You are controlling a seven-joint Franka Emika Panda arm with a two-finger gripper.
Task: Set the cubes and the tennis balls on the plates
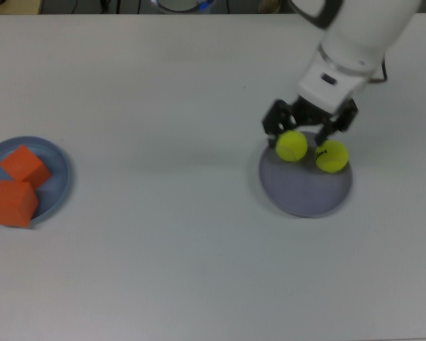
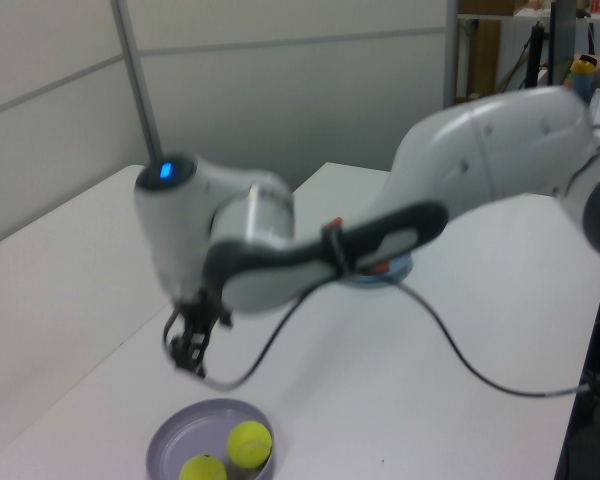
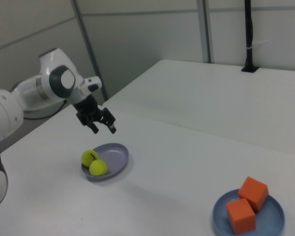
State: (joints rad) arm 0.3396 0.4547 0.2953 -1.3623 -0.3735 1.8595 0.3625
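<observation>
A wide white table (image 1: 163,234) stands in a room with pale grey panelled walls (image 3: 152,34). The lavender-grey plate (image 1: 305,192) carries both tennis balls (image 1: 292,145), slightly apart. The blue plate (image 1: 57,185) holds both orange cubes (image 1: 14,202). Above the balls, the gripper (image 1: 309,126) hangs with fingers spread, holding nothing.
</observation>
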